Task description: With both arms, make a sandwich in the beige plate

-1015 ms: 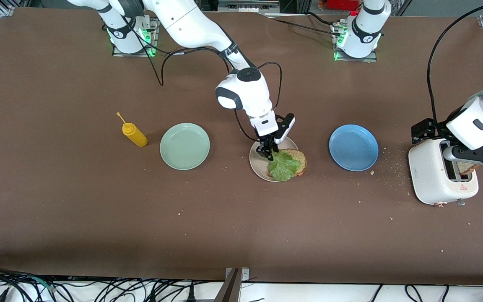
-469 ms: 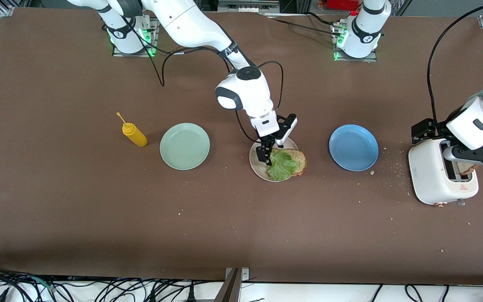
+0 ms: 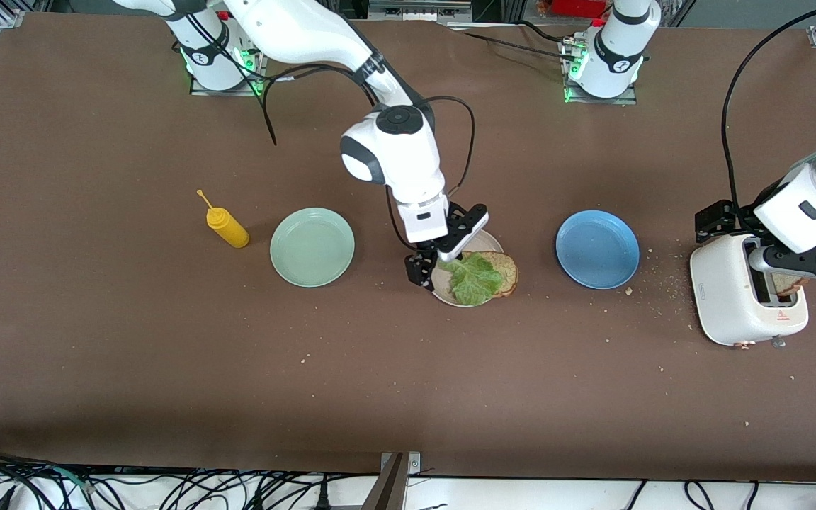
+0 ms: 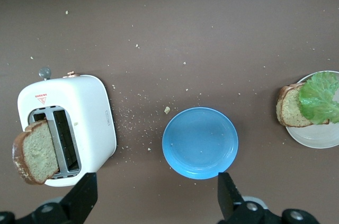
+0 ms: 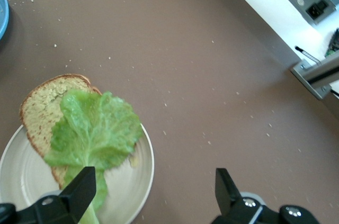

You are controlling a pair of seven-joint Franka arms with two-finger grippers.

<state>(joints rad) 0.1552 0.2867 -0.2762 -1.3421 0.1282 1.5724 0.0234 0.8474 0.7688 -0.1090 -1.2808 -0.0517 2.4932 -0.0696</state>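
Observation:
The beige plate holds one brown bread slice with the green lettuce leaf lying on top of it. My right gripper is open and empty, high over the plate's rim toward the right arm's end; the right wrist view shows its own gripper, the lettuce, the bread and the plate. A second bread slice sticks out of the white toaster. My left gripper hangs open and empty above the toaster. The left wrist view shows this slice leaning in the slot.
A blue plate lies between the beige plate and the toaster. A mint-green plate and a yellow squeeze bottle lie toward the right arm's end. Crumbs are scattered around the toaster.
My right gripper opened, let go of the lettuce and moved off it toward the mint-green plate. The lettuce stays on the bread. The left arm has not moved.

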